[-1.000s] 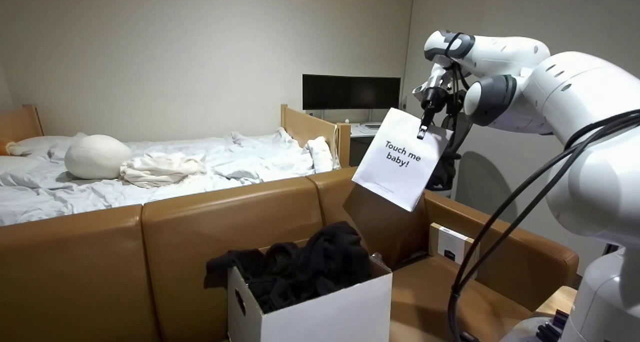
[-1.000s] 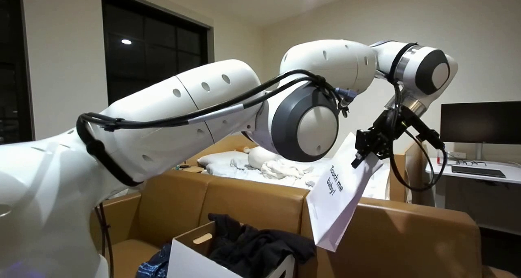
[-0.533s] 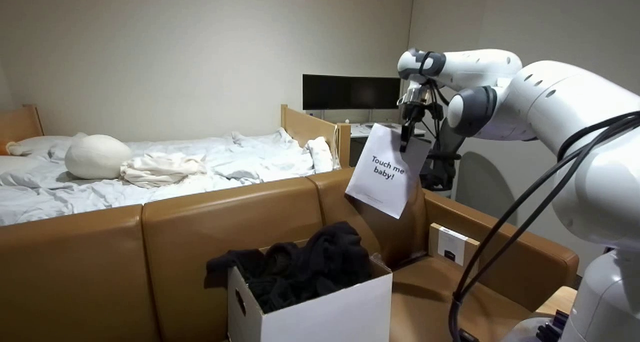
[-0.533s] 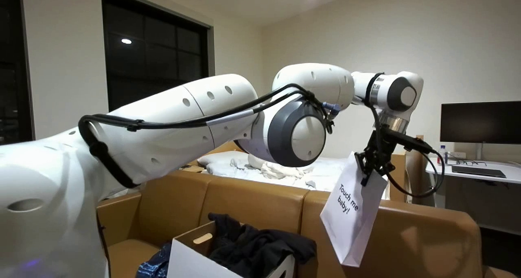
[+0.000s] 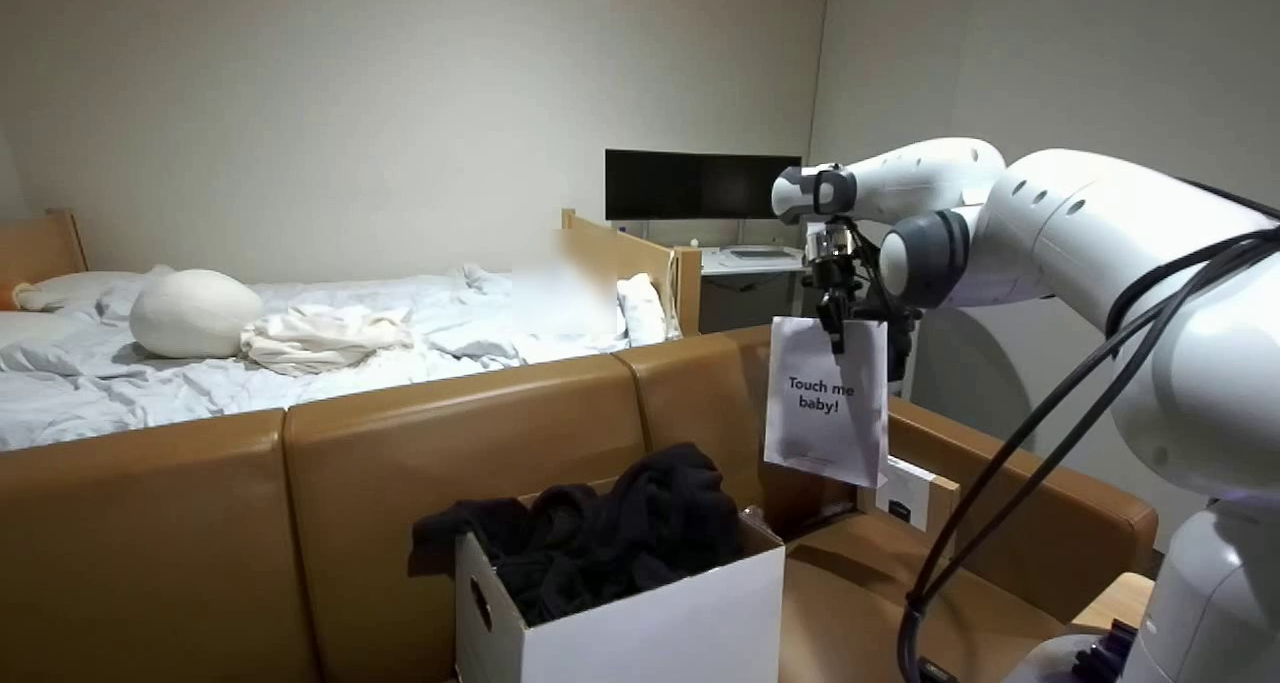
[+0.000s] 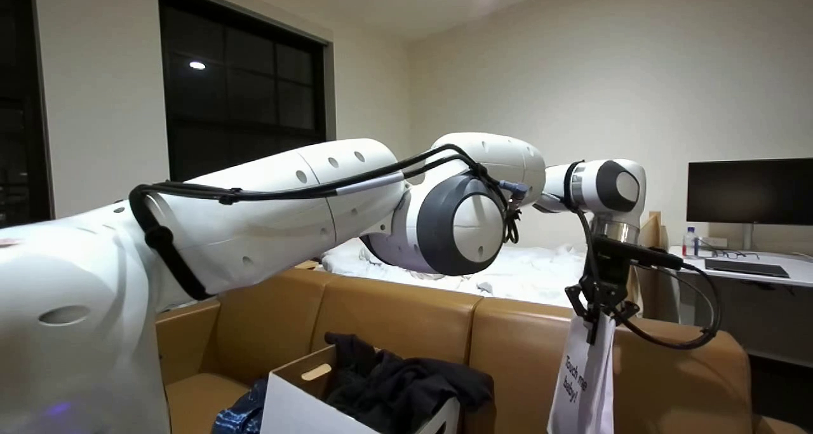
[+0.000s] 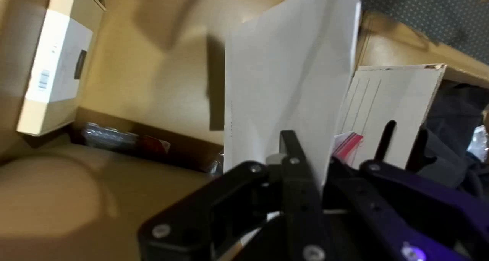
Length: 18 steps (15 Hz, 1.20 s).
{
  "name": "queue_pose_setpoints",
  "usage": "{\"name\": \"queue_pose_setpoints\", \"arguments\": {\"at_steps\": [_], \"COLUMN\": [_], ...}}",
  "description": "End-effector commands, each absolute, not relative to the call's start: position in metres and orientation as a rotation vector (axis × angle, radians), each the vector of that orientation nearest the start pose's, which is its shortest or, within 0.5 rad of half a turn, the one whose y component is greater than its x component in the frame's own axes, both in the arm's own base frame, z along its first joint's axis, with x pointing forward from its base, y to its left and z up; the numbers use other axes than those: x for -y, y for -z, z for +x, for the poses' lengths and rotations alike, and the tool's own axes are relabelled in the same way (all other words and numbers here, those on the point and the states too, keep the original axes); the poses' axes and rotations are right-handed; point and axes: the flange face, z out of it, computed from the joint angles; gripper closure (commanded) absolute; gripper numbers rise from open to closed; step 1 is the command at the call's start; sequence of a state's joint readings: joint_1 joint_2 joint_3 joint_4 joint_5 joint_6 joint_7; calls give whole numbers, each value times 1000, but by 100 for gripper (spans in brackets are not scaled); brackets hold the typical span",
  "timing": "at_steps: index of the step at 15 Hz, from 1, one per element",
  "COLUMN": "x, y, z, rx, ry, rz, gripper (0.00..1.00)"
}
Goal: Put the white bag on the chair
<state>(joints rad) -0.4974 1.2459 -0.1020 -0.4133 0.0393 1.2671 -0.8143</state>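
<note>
Over the right-hand seat (image 5: 860, 613) of the tan-brown chair (image 5: 455, 428), the white bag (image 5: 828, 438) is held in the air, apart from the seat and hung nearly upright, with "Touch me baby!" printed in black on its face. Its upper edge is gripped by the end effector (image 6: 596, 332); the fingers (image 7: 296, 173) are pressed closely together on the paper. Partly hidden by the bag, a cardboard box (image 5: 942, 503) with a white label (image 5: 908, 488) is stood just beside the right armrest (image 5: 1090, 523). Nearer and to the left, a white box (image 5: 650, 628) is heaped with dark clothes (image 5: 640, 523), some draped over its rim. Beyond the chair's back, a bed (image 5: 650, 253) is covered with rumpled white sheets (image 5: 90, 393), on which a pale round cushion (image 5: 195, 313) is set. At the far right, a monitor (image 5: 703, 185) is stood on a white surface (image 6: 799, 270).
</note>
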Motion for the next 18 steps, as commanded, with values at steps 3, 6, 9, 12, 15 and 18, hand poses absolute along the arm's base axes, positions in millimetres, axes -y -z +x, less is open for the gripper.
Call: {"name": "queue_pose_setpoints", "arguments": {"at_steps": [3, 6, 9, 12, 15, 18], "x": [374, 370, 382, 402, 431, 454], "y": [-274, -270, -260, -245, -231, -223], "z": [664, 666, 654, 639, 631, 629], "rx": [178, 117, 71, -37, -236, -407], "ry": [-622, -670, -666, -652, -523, -419], "rz": [-3051, -3088, -3019, -2991, -3004, -3029], "gripper": [98, 98, 98, 98, 98, 98]}}
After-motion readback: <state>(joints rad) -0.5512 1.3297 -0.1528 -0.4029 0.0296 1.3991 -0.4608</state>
